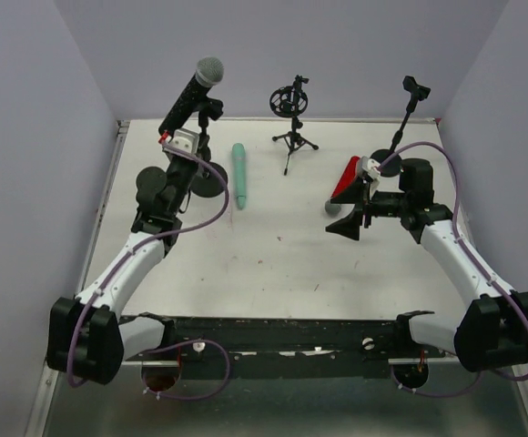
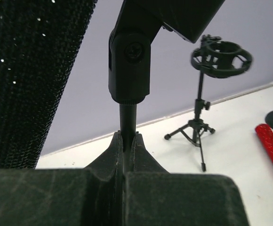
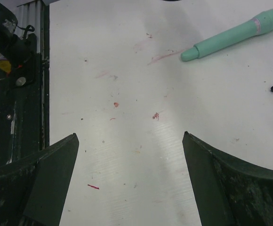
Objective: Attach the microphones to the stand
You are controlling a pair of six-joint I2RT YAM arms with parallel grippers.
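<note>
Left end effector (image 2: 127,143) clamps stand pole (image 2: 128,115).

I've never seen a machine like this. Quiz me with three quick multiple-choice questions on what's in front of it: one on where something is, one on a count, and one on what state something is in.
1. Where is the teal microphone?
A) lying on the table
B) clipped in a stand
C) held up in the air

2. How many microphones sit in a stand?
A) none
B) one
C) three

3. How is the right end effector?
A) shut on a microphone
B) shut on a stand pole
C) open and empty

Answers:
1 A: it lies flat on the white tabletop, with nothing holding it.
2 B: only the black microphone is clipped into the left stand; the red microphone lies on the table too.
3 C: its wrist view shows the fingers wide apart, with only bare table between them.
</note>
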